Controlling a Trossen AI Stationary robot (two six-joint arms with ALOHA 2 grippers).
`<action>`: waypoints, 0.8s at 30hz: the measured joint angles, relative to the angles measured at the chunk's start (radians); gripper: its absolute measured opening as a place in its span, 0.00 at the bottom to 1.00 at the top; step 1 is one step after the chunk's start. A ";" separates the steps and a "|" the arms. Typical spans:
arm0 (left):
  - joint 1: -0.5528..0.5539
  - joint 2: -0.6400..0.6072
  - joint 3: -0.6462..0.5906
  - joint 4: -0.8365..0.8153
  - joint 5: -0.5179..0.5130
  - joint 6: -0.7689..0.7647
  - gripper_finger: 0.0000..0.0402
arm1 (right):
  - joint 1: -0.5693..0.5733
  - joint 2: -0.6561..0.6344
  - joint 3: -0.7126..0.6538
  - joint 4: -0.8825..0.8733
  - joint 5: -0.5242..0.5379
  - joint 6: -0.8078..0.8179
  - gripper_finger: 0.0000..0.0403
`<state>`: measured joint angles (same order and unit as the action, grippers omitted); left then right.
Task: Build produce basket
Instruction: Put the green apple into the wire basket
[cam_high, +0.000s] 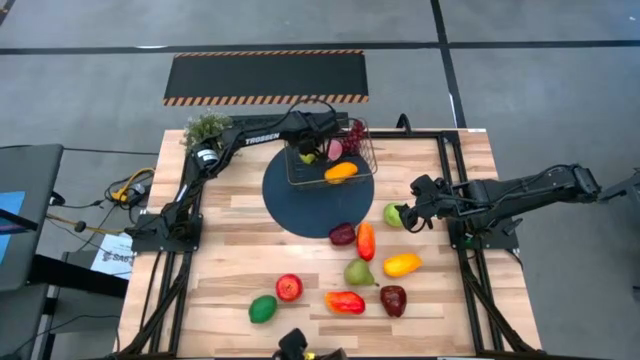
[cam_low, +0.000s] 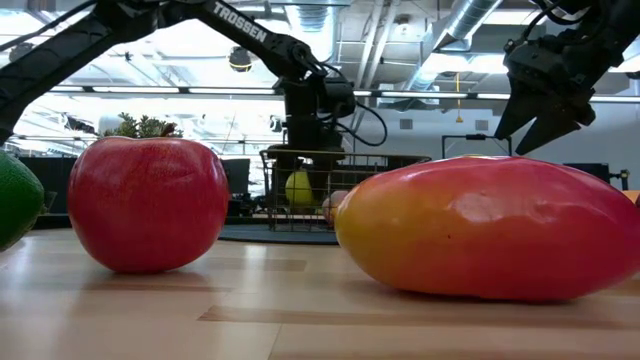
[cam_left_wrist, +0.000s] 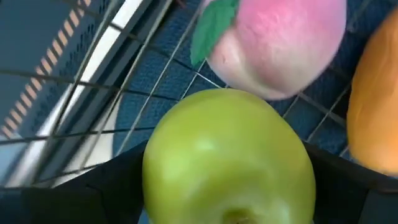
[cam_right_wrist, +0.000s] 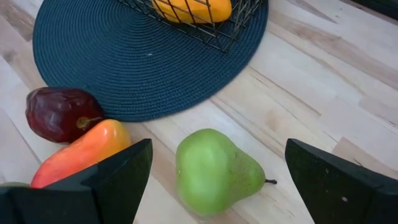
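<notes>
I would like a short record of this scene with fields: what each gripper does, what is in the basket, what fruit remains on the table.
left gripper: over the basket, shut on the green apple
right gripper: open, fingers either side of the green pear
basket contents: peach, orange fruit, purple grapes
basket position: on the blue mat
still on table: nine pieces, among them red apple, lime

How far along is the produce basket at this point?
Partly filled: the basket holds a peach and an orange fruit. The left gripper holds a green apple inside it. The right gripper, open, hovers over a green pear; about nine pieces remain on the table.
</notes>
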<state>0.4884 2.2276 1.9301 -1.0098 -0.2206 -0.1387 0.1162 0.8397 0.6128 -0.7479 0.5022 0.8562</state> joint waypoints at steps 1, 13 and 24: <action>-0.003 0.000 0.000 -0.005 -0.001 0.022 0.82 | 0.000 0.000 0.000 0.000 0.000 0.000 0.96; -0.012 0.000 0.000 -0.061 0.070 0.339 0.82 | 0.000 0.000 0.000 0.000 -0.003 0.000 0.96; -0.011 0.000 -0.024 -0.028 0.104 0.379 0.82 | 0.000 0.000 0.000 0.000 -0.003 0.000 0.96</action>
<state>0.4770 2.2276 1.9066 -1.0373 -0.1165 0.2405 0.1162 0.8398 0.6132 -0.7479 0.4988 0.8566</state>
